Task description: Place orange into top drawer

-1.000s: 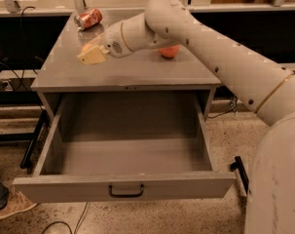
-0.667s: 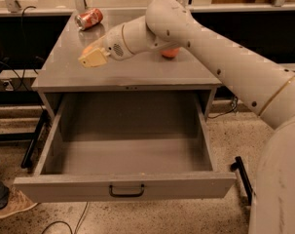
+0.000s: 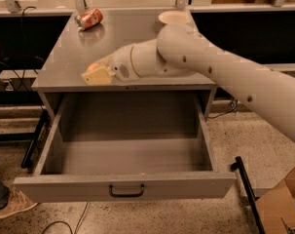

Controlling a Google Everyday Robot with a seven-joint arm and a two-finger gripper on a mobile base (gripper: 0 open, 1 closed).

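Observation:
The orange (image 3: 94, 67) is a small round yellow-orange fruit held between the cream fingers (image 3: 99, 76) of my gripper (image 3: 95, 73). The gripper is shut on it just above the front left part of the grey cabinet top (image 3: 69, 57), close to the front edge. The top drawer (image 3: 64, 188) is pulled wide open below, with a small black handle (image 3: 126, 191) centred on its front panel. Nothing lies inside it. My white arm reaches in from the right across the cabinet top.
A crushed red soda can (image 3: 89, 19) lies at the back left of the cabinet top. A pale round bowl (image 3: 173, 17) sits at the back right. A cardboard box (image 3: 283, 204) stands on the floor at the right, and a person's shoe (image 3: 10, 204) is at the left.
The gripper with the orange has moved forward from the middle left of the cabinet top to its front edge, over the open drawer's back. The arm now hides the red fruit.

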